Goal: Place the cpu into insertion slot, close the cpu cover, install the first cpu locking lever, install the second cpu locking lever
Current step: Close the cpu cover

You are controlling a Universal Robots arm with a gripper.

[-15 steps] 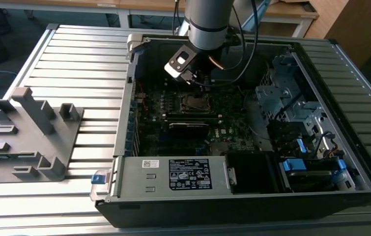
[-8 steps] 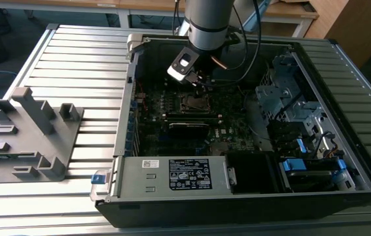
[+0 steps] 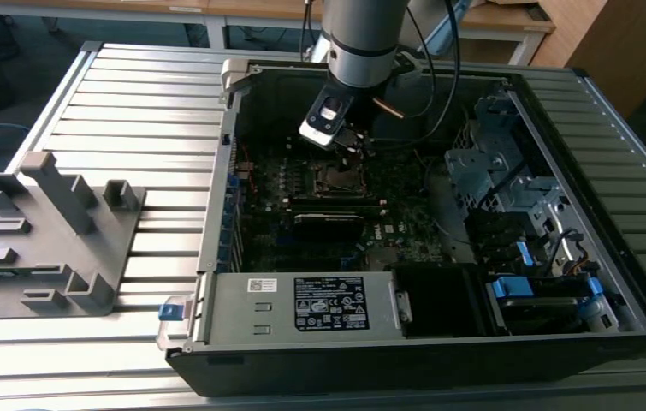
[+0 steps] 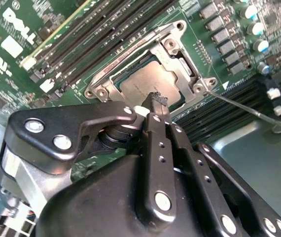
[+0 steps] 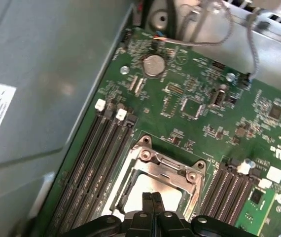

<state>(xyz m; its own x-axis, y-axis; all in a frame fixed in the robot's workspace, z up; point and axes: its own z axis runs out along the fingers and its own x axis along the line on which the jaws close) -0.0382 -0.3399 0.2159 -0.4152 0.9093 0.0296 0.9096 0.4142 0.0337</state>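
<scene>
One hand (image 4: 156,99), closed on nothing, hung over the cpu (image 4: 141,84) lying under the lowered cpu cover (image 4: 176,60) inside a computer case (image 3: 414,366).

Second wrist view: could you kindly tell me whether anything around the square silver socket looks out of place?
One thing: the thin silver wire lever juts out from a corner of the silver windowed cpu cover, across the black slots, instead of lying tucked alongside it.
</scene>
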